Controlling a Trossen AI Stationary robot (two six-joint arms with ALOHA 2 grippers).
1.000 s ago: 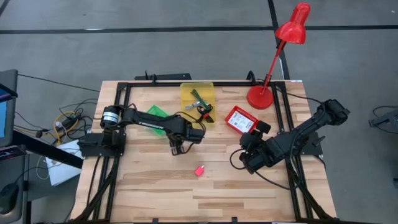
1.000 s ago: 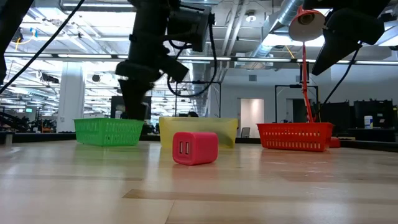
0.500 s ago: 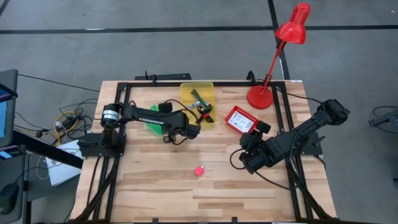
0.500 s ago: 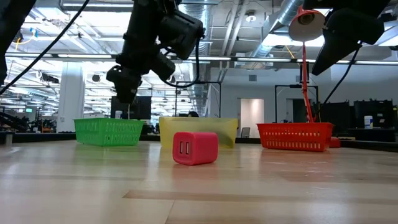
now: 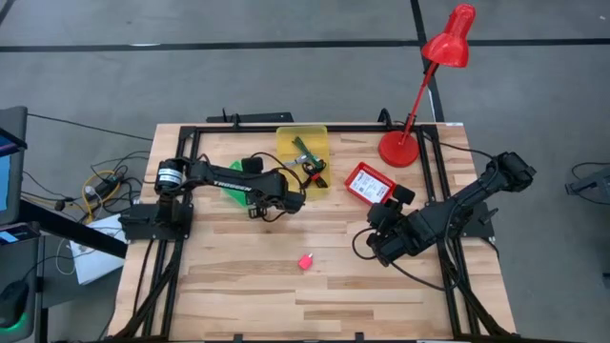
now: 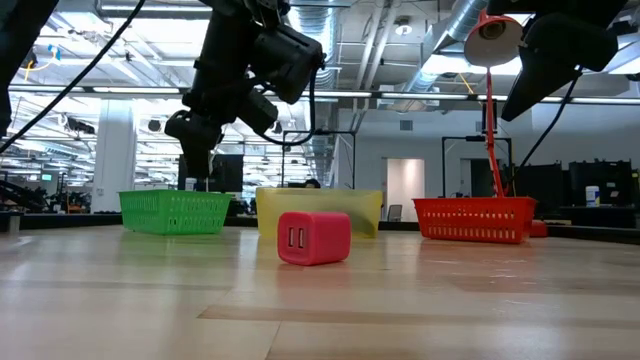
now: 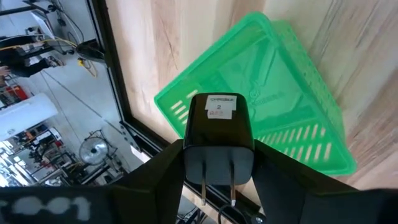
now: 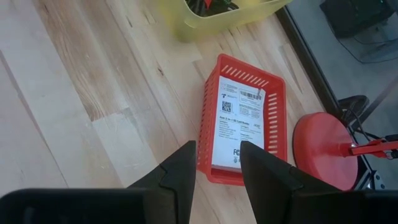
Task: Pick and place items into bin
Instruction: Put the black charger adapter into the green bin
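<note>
Black plastic charger, rigid, light, smooth-sided: left hand pinches its flat sides, prongs toward the wrist, above the green bin, frame centre. Pink block sits lower centre on the worktop. Right hand spread, empty.

High view: mounted overhead, facing straight down, covering the whole table; red lamp at 1 o'clock. Low view: set at tabletop height, facing level across the boards into the room; pink block close ahead, also visible overhead toward 6 o'clock. Left wrist view: aimed down, close above the green basket. Right wrist view: aimed down, near the red basket. Both baskets and the yellow bin shared with high and low views.
</note>
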